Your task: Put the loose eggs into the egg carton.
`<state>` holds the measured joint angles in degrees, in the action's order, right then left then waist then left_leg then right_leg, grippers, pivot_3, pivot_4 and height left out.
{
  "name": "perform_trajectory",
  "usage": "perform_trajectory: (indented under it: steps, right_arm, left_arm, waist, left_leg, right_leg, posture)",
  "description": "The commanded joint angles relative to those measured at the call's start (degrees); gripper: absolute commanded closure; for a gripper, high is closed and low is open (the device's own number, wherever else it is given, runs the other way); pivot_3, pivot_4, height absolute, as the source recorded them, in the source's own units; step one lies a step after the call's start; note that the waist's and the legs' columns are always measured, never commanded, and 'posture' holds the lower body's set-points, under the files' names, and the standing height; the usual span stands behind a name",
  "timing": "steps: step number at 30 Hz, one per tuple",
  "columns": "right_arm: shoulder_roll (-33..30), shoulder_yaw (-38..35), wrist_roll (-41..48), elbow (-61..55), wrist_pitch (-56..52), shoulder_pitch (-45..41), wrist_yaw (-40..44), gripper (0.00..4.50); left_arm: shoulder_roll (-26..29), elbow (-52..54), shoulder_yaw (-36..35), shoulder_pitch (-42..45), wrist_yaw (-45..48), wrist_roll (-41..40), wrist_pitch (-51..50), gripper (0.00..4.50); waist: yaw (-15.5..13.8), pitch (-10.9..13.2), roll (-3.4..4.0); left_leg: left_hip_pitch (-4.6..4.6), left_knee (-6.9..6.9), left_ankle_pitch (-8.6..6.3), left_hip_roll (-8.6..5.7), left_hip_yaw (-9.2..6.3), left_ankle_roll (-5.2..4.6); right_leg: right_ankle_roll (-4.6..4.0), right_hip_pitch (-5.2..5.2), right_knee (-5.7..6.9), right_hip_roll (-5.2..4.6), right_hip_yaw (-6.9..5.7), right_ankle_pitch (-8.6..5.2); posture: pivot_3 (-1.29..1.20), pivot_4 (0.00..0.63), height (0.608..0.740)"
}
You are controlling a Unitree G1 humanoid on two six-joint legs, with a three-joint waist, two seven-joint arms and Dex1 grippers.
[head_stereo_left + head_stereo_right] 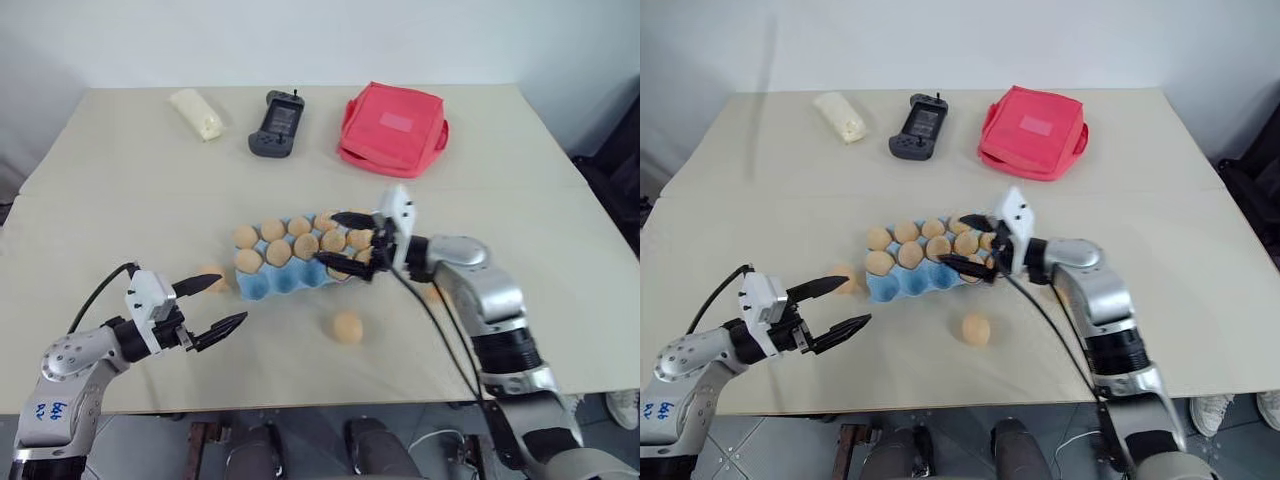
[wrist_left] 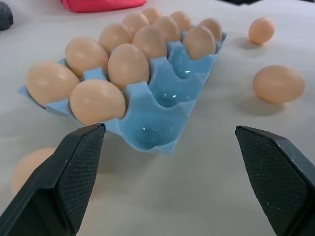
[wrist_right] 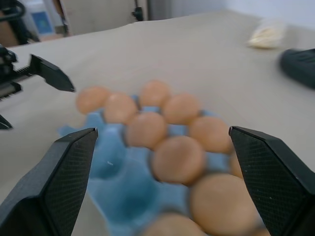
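Observation:
The light blue egg carton (image 1: pixel 268 284) lies mid-table with several tan-orange eggs in its cups; a few cups of its near row (image 2: pixel 167 93) stand empty. Three loose eggs lie on the table: one in front of the carton (image 1: pixel 347 327), one at its left end (image 1: pixel 209 279), one to its right beside my right forearm (image 1: pixel 432 294). My right gripper (image 1: pixel 330 238) hovers open over the carton's right end, its fingers (image 3: pixel 74 162) straddling seated eggs without touching them. My left gripper (image 1: pixel 230 301) is open and empty, low near the carton's left front corner.
At the back of the table lie a red square pouch (image 1: pixel 392 128), a black handheld controller (image 1: pixel 277 125) and a pale cream packet (image 1: pixel 197 112). The table's front edge (image 1: pixel 300 405) runs beneath both arms. Black cables hang along each arm.

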<state>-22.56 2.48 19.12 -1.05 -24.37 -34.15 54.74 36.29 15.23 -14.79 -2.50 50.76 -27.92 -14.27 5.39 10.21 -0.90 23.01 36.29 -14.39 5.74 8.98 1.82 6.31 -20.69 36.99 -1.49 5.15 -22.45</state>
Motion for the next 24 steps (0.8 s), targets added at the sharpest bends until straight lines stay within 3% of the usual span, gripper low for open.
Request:
perform_trajectory:
  steps: [1, 6, 11, 14, 19, 24]
  right_arm:
    - [-5.7, -7.6, 2.7, -4.7, 3.0, 4.8, 0.8, 0.02]
    - [-13.7, -15.9, 0.6, -5.2, 10.6, 15.2, -0.1, 0.02]
    - [-16.6, -26.1, 0.3, -1.6, 20.7, 28.5, -0.8, 0.02]
    - [-16.8, -28.4, -1.1, -2.2, 26.2, 36.5, -0.5, 0.02]
    - [-14.8, -32.1, 2.3, -1.9, 26.3, 44.4, -2.0, 0.02]
    - [-16.6, -31.7, 4.3, -0.1, 25.3, 46.7, 0.8, 0.02]
  left_arm:
    - [-0.3, 1.0, 1.0, 2.4, 0.1, -1.1, 0.1, 0.00]
    - [-0.6, -0.5, 2.5, 4.7, 0.9, -0.6, 0.8, 0.00]
    - [-0.4, -1.6, 5.1, 6.1, 2.9, -0.3, 0.8, 0.00]
    - [-0.8, -2.9, 6.6, 7.4, 3.6, 0.3, 1.4, 0.00]
    - [-1.5, -4.9, 9.2, 10.4, 5.1, 0.8, 1.8, 0.00]
    - [-1.6, -6.5, 10.0, 12.5, 5.9, 1.1, 1.8, 0.00]
  waist:
    - [-0.6, 0.0, -0.01]
    - [-0.8, 0.0, -0.04]
    - [-0.7, 0.0, -0.06]
    - [-0.6, 0.0, -0.07]
    - [-0.5, 0.1, -0.14]
    - [-0.4, 0.3, -0.46]
  left_leg:
    - [0.03, -0.01, 0.00, 0.00, 0.00, 0.00]
    - [0.04, -0.06, -0.02, 0.00, -0.02, 0.01]
    - [0.02, -0.03, -0.01, -0.01, 0.00, 0.01]
    - [-0.01, 0.03, 0.00, -0.01, 0.03, -0.02]
    - [-0.24, 0.11, 0.09, -0.08, 0.08, -0.14]
    - [-1.09, -0.25, -0.25, -0.08, 0.06, -0.15]
  right_leg:
    - [0.00, 0.00, -0.04, 0.01, 0.00, 0.00]
    - [0.00, 0.01, -0.16, 0.02, -0.01, 0.00]
    - [0.00, 0.07, -0.20, 0.07, 0.04, 0.00]
    - [0.01, 0.12, -0.22, 0.07, 0.09, 0.00]
    - [0.09, 0.32, -0.10, 0.04, 0.21, 0.06]
    - [-0.12, 1.23, -0.54, -0.09, 0.17, 0.19]
  posture:
    - [0.00, 0.150, 0.740]
    - [0.00, 0.150, 0.740]
    - [0.00, 0.150, 0.740]
    - [0.00, 0.150, 0.740]
    - [0.00, 0.150, 0.740]
    - [0.00, 0.150, 0.740]
